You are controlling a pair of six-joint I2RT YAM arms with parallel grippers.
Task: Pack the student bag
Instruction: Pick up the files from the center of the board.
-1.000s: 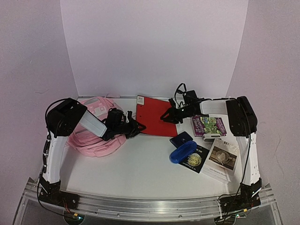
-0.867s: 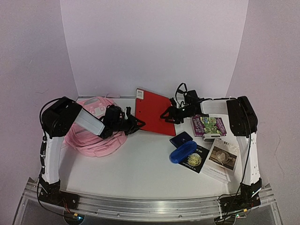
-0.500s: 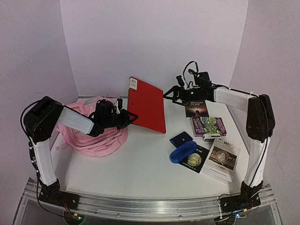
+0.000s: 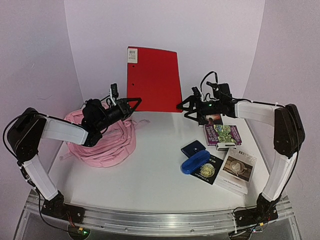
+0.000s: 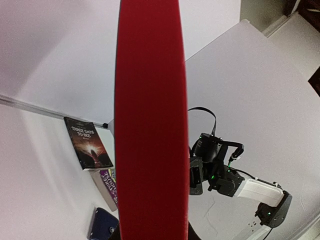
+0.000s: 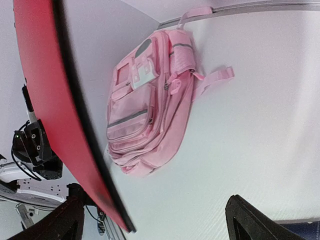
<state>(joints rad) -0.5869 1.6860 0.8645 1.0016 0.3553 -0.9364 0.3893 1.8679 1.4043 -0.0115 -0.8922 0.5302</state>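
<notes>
The left arm stretches low over the bag (image 4: 107,145), forearm aimed to the right. The left pincer (image 4: 131,102) pinches the lower left edge of a red folder (image 4: 152,77), which stands upright, lifted off the desk (image 4: 150,185) in front of that wall. From the left wrist the folder shows edge-on, rising from between the fingers.

The right arm reaches left along the back of the desk, elbow raised at the right side. The right pincer (image 4: 184,107) is spread wide with nothing in it, just beside the folder's lower right corner; whether it touches, I cannot tell.

The bag lies flat at the desk's left, front up, under the left arm.

1 white barcode sticker (image 4: 132,54) sits at the folder's top left corner, its print too small to read. A dark book (image 5: 87,142) under the right arm seems to read "THREE DAYS TO SEE".
</notes>
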